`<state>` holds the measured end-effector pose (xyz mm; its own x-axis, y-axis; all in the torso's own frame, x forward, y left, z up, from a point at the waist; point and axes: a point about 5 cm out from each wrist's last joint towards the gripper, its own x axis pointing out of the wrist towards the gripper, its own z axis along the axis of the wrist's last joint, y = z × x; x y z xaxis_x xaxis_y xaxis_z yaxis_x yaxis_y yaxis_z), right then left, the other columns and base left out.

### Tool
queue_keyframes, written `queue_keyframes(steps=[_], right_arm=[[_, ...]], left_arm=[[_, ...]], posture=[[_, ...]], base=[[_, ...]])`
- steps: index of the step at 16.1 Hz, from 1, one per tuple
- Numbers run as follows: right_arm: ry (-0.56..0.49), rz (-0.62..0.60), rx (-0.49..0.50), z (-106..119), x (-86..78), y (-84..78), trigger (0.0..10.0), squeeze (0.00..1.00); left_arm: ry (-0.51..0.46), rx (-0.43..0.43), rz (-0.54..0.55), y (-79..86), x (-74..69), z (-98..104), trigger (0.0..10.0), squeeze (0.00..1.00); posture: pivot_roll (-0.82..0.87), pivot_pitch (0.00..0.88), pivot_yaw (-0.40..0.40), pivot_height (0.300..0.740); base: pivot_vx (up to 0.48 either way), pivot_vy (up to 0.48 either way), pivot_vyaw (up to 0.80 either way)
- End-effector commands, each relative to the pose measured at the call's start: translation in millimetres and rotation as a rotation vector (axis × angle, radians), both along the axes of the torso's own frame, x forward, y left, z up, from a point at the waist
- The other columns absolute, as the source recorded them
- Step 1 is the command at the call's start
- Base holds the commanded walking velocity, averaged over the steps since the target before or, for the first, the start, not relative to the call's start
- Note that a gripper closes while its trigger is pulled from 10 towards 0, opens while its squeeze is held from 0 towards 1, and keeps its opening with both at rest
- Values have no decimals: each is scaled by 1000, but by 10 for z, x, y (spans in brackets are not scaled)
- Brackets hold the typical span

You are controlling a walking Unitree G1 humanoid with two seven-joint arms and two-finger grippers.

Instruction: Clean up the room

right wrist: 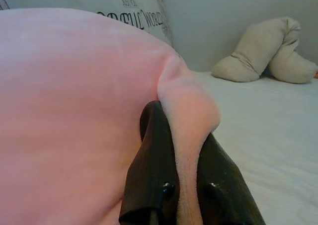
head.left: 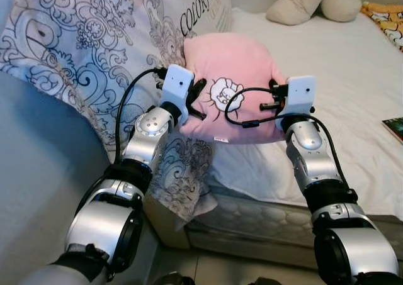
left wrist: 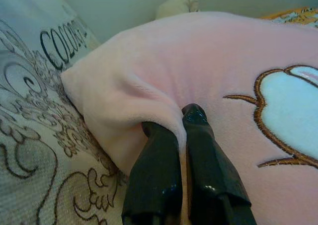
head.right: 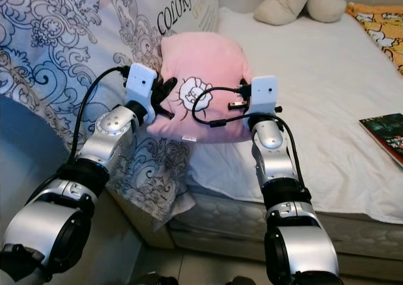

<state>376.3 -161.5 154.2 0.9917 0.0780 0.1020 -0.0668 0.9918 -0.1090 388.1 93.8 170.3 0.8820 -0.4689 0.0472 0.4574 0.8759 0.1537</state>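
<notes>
We note that the right gripper [right wrist: 181,150] hides the fold of pink pillow [head.left: 242,65] clamped between its fingers; the fingertips of the left gripper [left wrist: 181,123] are partly buried in plush. Beyond the right gripper, a book [head.right: 385,134] is cut off by the frame edge, its cover too small to read. The beige plush toy [head.left: 312,0] is cropped above. The duvet's lettering [head.left: 198,11] is partly cut off.

"COLORFUL" on patterned pillow [head.left: 126,21]
</notes>
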Motion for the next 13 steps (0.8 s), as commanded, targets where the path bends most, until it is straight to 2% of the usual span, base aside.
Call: queue_keyframes(steps=[1,3,5,7,8,13], right_arm=[[-44,-4,1,102,35,-13,0,220],[-32,-50,7,108,67,-104,0,227],[-36,-42,13,100,43,-79,0,216],[-45,-28,5,54,-14,-51,0,224],[-39,-54,-8,4,-14,-109,0,224],[-14,-81,1,62,91,-101,0,224]], left_arm=[[-34,8,-9,12,28,84,0,0],[-34,22,-3,41,72,123,0,0],[-47,10,-6,40,70,142,0,0],[-48,9,-26,19,27,67,0,0],[-33,24,-36,21,23,12,0,0],[6,63,-44,-8,61,12,0,0]], posture=[[-138,59,132,740],[-134,90,139,740],[-140,84,140,740],[-143,73,140,740],[-142,95,148,740],[-130,175,175,740]], base=[[0,0,0],[0,0,0],[0,0,0],[0,0,0],[375,0,0],[459,0,0]])
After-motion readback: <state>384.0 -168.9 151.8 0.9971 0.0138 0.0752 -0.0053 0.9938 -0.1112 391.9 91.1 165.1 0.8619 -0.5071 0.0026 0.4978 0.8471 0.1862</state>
